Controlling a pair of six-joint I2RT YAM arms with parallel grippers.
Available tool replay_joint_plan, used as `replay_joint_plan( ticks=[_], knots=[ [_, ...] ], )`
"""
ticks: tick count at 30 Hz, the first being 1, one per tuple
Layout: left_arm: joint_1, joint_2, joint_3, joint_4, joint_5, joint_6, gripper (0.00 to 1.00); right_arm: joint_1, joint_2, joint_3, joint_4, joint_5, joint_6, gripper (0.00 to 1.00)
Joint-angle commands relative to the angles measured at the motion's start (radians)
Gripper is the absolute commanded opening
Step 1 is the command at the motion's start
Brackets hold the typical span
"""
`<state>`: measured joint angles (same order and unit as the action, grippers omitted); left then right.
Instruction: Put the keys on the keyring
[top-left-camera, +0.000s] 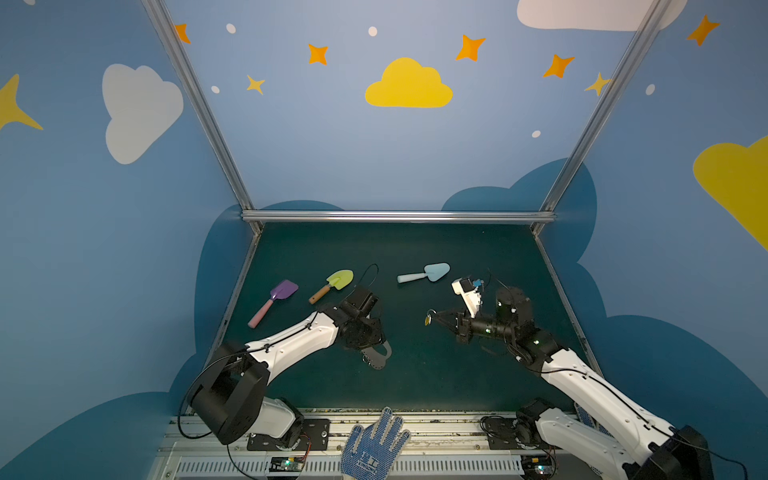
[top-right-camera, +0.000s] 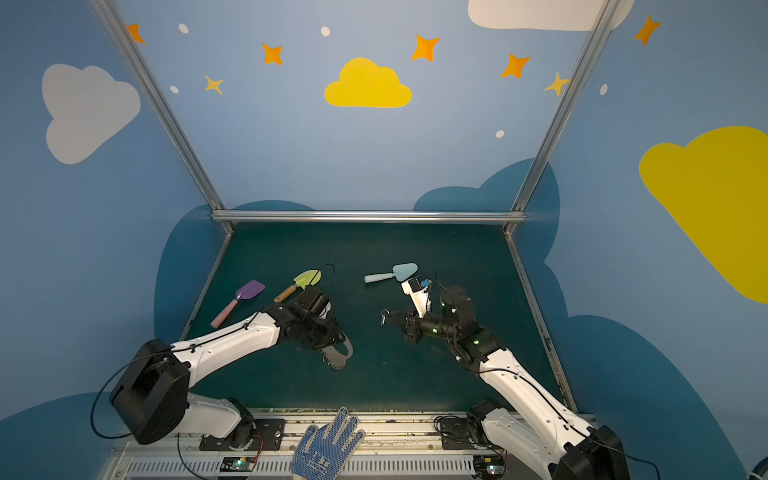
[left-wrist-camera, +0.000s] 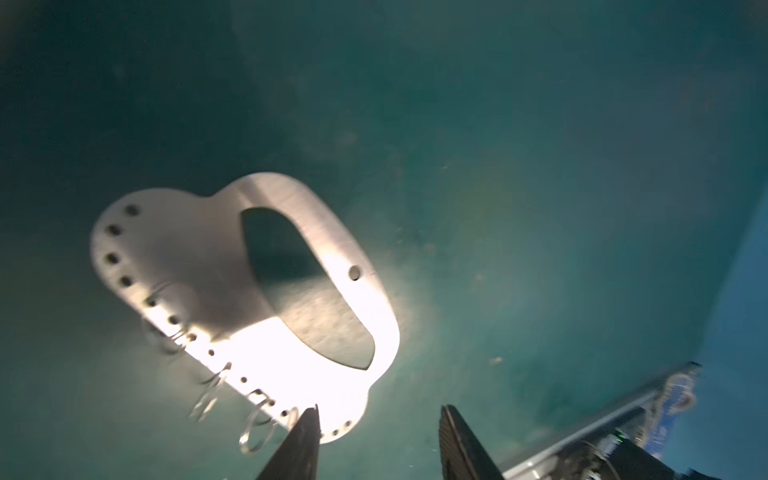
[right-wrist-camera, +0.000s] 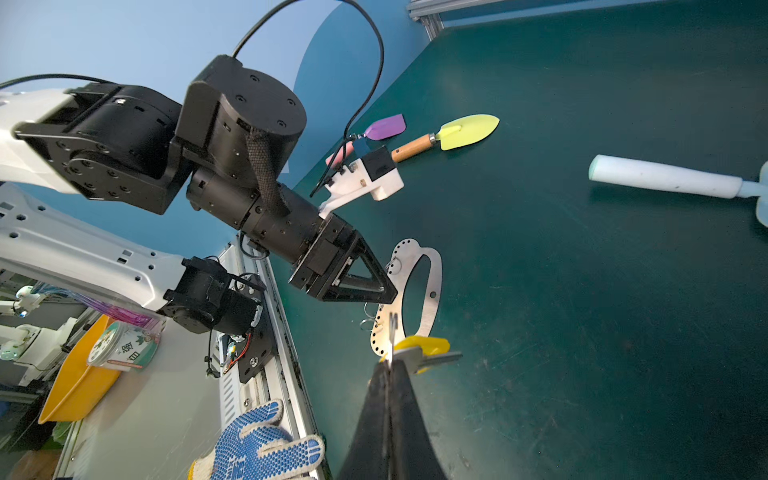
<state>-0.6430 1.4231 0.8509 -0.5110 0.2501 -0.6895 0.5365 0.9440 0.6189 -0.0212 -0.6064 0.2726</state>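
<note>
Right wrist view: the right pincer (right-wrist-camera: 390, 360) is clamped on the keys (right-wrist-camera: 428, 345), short of the keyring (right-wrist-camera: 434, 272). The left pincer (left-wrist-camera: 380, 409) gapes open at its corner. Ungripped, it could skid during threading.

green table (top-left-camera: 436, 374) | purple shovel (top-left-camera: 271, 301) | yellow shovel (top-left-camera: 333, 284) | blue shovel (top-left-camera: 424, 274) | keyring (top-left-camera: 379, 360)

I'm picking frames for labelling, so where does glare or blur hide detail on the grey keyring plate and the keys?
Left wrist view: the keyring is blown out to white near the left gripper, its small rings smeared by blur. Right wrist view: the keys are sharp. Both top views: dim, keys tiny.
</note>
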Motion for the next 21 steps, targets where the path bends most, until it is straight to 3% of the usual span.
replay_joint_plan(
  ticks=[1,10,14,21],
  knots=[
    [-0.012,-0.037,-0.017,-0.131,-0.092,0.009,0.49,0.003,0.004,0.0,0.021,0.009,0.0,0.0],
    [-0.035,-0.059,-0.124,-0.063,0.003,-0.031,0.39,0.005,0.035,-0.001,0.03,-0.001,-0.002,0.0],
    [-0.05,-0.035,-0.118,-0.048,-0.019,-0.028,0.39,0.008,0.044,-0.004,0.029,-0.008,0.0,0.0],
    [-0.069,0.062,-0.089,0.01,-0.003,-0.008,0.29,0.01,0.024,-0.025,0.041,0.005,0.007,0.0]
  ],
)
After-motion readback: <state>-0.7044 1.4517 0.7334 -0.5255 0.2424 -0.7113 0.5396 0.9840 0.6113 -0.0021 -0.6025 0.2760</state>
